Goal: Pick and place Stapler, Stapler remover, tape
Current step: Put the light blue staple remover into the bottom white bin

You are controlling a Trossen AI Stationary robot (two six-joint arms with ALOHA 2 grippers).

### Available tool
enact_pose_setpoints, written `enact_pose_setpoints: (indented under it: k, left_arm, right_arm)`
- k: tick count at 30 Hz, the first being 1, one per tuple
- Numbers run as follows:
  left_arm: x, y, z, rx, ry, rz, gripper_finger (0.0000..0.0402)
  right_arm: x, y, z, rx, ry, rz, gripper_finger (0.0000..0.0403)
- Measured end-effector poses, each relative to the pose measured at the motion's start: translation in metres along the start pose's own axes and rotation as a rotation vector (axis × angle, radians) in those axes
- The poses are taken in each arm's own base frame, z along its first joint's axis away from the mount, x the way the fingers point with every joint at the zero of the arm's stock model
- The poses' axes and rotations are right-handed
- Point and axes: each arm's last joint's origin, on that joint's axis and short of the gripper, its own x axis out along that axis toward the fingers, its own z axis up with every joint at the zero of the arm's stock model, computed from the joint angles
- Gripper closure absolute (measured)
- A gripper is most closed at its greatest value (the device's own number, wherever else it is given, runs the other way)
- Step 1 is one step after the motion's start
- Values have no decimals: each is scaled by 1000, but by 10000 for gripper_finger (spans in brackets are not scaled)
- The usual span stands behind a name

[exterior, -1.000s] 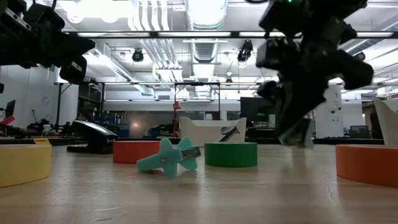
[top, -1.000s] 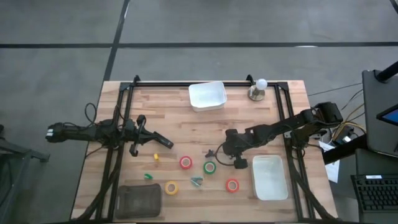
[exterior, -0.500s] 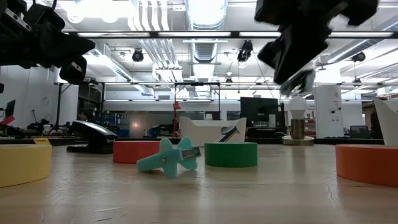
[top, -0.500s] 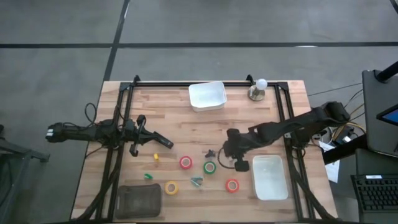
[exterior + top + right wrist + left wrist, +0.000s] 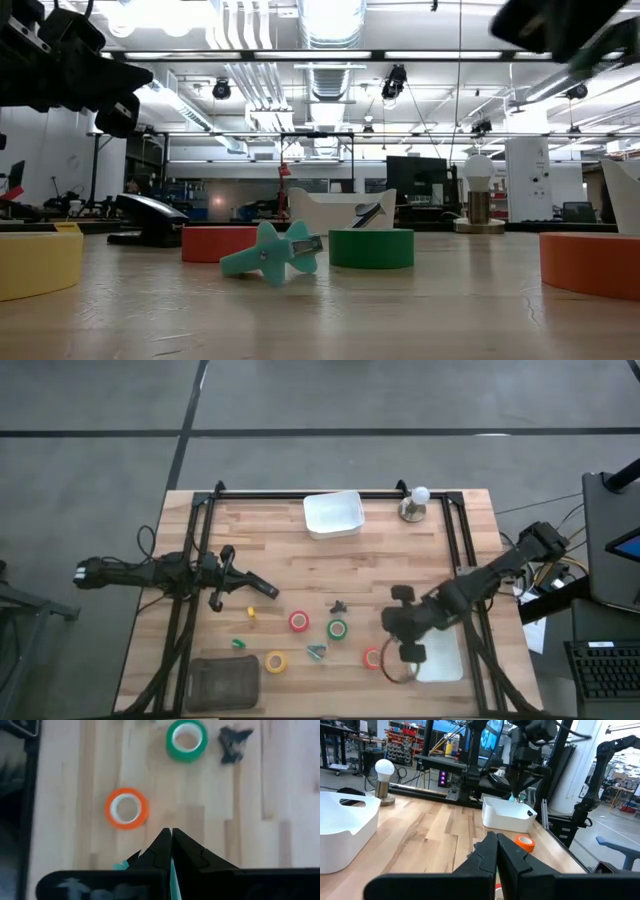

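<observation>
My right gripper (image 5: 395,628) hangs above the table, pointing down, between the red tape ring (image 5: 373,657) and the white bin (image 5: 440,660), and is shut on a small teal staple remover. Under it the right wrist view shows that red ring (image 5: 126,808), the green ring (image 5: 186,740) and a dark staple remover (image 5: 235,742). Another red ring (image 5: 299,621), a yellow ring (image 5: 275,660) and a second teal staple remover (image 5: 316,651) lie flat on the wood. A black stapler (image 5: 150,218) sits on the table. My left gripper (image 5: 245,576) waits shut at the left. My right gripper pinches the teal staple remover (image 5: 172,879) between its two shut fingers, coming from above and pointing down. The piece is lifted clear of the table, and its lower end (image 5: 512,796) sticks out below the fingertips. Which part the fingers are on is hidden by them.
A second white bin (image 5: 333,513) and a light bulb on a stand (image 5: 413,505) stand at the far edge. A dark mesh tray (image 5: 222,682) sits at the near left corner. Small yellow (image 5: 251,613) and green (image 5: 238,643) pieces lie near my left gripper.
My right gripper has stayed shut on the teal piece. It has risen to the upper right corner of the low view and swung from beside the dark staple remover toward the table's near right, to the left edge of the white bin. The things on the table have not moved.
</observation>
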Motion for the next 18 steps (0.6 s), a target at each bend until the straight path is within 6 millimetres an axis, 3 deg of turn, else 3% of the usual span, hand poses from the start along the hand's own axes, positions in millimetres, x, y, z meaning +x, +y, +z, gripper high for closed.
enact_pose_setpoints:
  k: [9, 18]
  left_arm:
    - [0, 0, 0, 0, -1, 0, 394]
    - [0, 0, 0, 0, -1, 0, 394]
  right_arm:
    - [2, 26, -40, 122, 91, -69, 394]
    - [22, 29, -78, 219, 173, -140, 394]
